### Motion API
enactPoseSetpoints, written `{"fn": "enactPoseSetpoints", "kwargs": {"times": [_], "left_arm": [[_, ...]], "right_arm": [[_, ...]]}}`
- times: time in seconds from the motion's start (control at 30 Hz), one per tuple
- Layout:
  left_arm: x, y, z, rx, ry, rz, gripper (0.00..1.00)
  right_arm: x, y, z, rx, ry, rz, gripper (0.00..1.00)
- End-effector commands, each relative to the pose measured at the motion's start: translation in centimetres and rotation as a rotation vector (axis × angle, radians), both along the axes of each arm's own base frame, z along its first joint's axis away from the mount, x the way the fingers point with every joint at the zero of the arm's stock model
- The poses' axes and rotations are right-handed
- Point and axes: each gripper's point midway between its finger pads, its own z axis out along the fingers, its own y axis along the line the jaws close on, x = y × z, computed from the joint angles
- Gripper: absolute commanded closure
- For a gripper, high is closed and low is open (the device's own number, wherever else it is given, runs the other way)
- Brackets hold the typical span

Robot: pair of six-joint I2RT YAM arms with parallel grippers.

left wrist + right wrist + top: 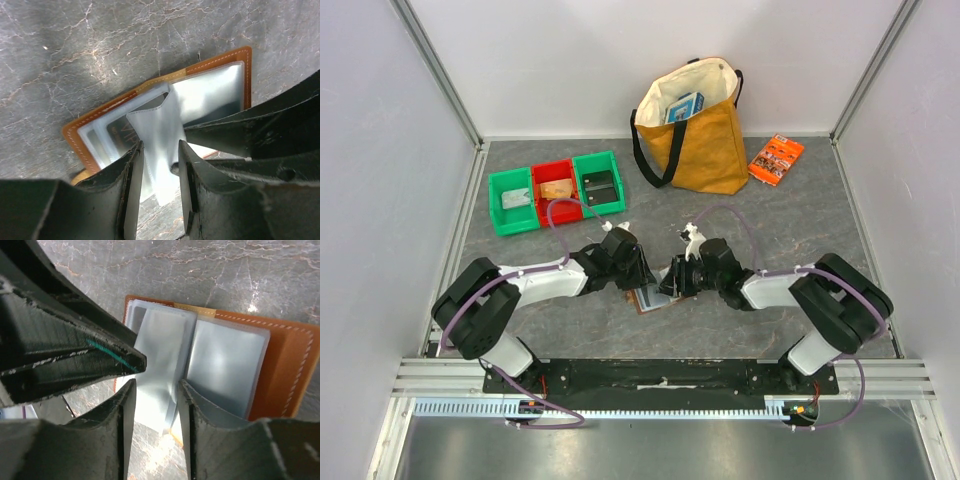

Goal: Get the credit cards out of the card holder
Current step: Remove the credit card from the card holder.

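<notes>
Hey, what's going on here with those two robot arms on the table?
A brown card holder lies open on the table. The left end effector and the right end effector meet over it, each straddling a pale plastic sleeve with jaws apart; whether the left one grips it is unclear. A dark card sits in a pocket, and I see none taken out.

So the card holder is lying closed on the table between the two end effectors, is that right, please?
Not quite: the card holder lies open, not closed, its clear pockets spread, as the left wrist view shows. It is on the table between the left end effector and the right end effector.
</notes>
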Motion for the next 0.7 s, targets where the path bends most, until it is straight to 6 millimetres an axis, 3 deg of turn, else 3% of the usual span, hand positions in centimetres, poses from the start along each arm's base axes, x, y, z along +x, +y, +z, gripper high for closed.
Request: {"fn": "enactPoseSetpoints", "kwargs": {"times": [0.0,0.2,0.4,0.67], "left_arm": [[0.3,-1.4,1.4,-0.087,-0.014,-0.001,0.59],[0.3,-2.4,1.6,-0.124,-0.003,-0.02,0.59],[0.6,-3.8,2.2,-0.162,-0.001,-0.043,0.59],[1.5,-6.0,3.4,-0.197,-0.017,-0.076,0.59]], "right_arm": [[0.1,-1.5,0.8,-0.044,-0.057,-0.041,0.51],[1.2,-3.5,2.4,-0.083,-0.167,-0.135,0.4],[1.5,-5.2,3.9,-0.098,-0.258,-0.193,0.4],[-0.6,-4.9,7.5,-0.01,-0.417,-0.055,0.44]]}}
